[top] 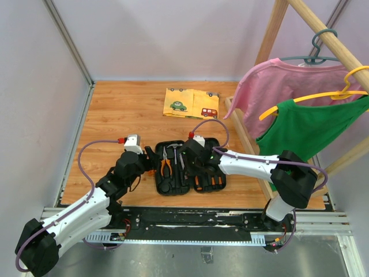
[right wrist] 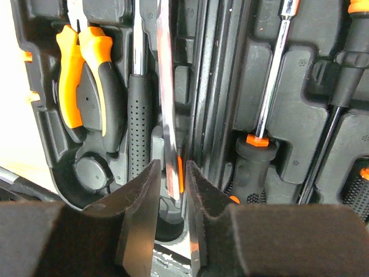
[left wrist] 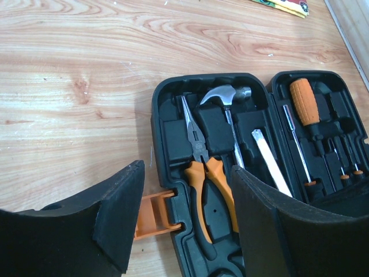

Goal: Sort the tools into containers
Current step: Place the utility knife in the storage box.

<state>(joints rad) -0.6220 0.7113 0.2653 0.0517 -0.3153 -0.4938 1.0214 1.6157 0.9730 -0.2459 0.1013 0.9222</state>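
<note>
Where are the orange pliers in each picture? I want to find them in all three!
Top external: the pliers lie in the left half of the open black case, between the two arms.
Left wrist: pliers in the middle, handles pointing down.
Right wrist: pliers at upper left, only the handles showing.
Shared landmark: the hammer, just right of the pliers in every view.

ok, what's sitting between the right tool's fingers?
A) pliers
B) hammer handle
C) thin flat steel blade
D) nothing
C: in the right wrist view the flat steel blade runs down between the fingers of the right tool; pliers and hammer lie apart to one side.
</note>
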